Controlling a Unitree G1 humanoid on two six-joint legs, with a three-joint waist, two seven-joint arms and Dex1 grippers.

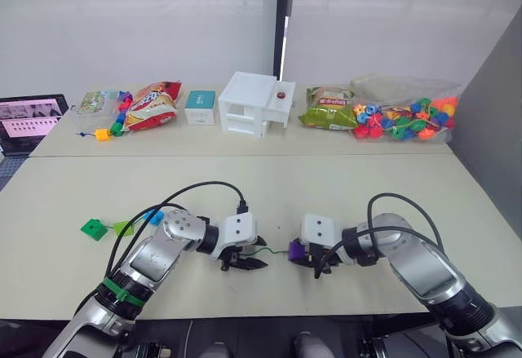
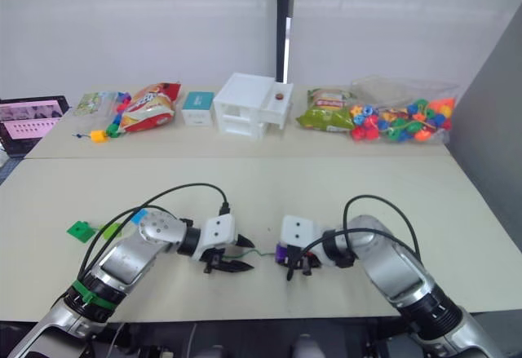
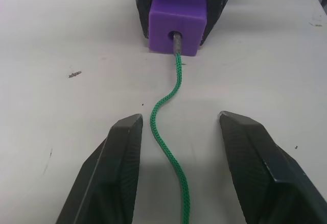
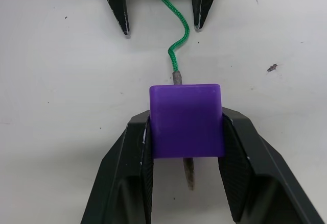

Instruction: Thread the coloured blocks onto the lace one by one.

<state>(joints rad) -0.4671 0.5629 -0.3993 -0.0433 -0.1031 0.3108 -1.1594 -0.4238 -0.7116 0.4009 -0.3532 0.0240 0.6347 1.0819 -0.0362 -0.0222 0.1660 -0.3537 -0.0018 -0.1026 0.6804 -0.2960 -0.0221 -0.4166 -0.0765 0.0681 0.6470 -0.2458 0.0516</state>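
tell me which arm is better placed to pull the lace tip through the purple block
Left. Its end effector is open and free, straddling the thin green cord lace. The right end effector is shut on the small purple plastic cube, with the greyish tip poking out between its fingers.

Two silver-grey metal arms are being shown, each ending in a white boxy wrist block. The left gripper (image 1: 245, 262) and right gripper (image 1: 314, 265) are each fitted with two black tapered fingers. Black cables are being looped over both forearms; a green band is being worn on the left forearm.
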